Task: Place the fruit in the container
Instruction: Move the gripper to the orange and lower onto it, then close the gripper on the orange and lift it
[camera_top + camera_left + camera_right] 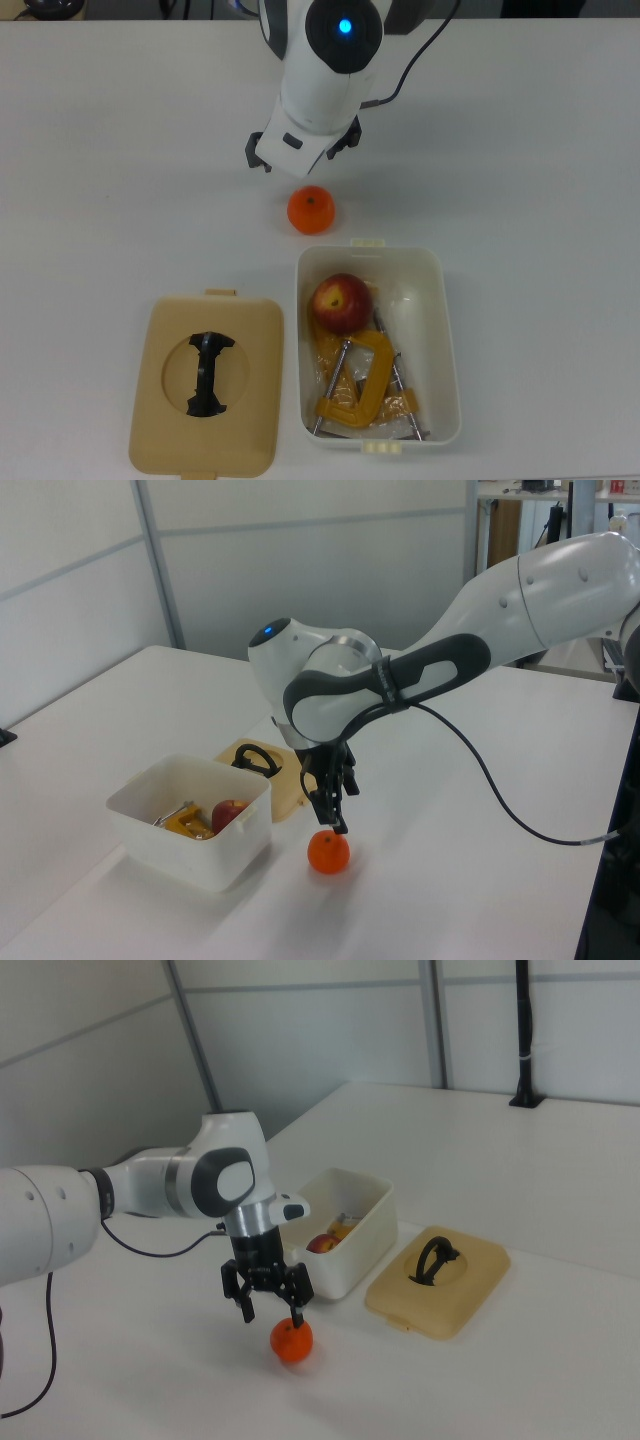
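Note:
The bright orange lies on the white table just outside the tub's short side, also visible low in the left view and the right view. My gripper hangs open just above it, fingers spread, set slightly toward the right view's left. In the top view the arm's hand covers most of the fingers. The dark red apple rests inside the cream-white tub, at the end nearest the orange. That apple shows over the tub wall.
A yellow-orange C-clamp and crinkled clear wrap lie in the tub beside the apple. The flat tan lid with a black handle lies beside the tub on the top view's left. A black cable trails from the arm.

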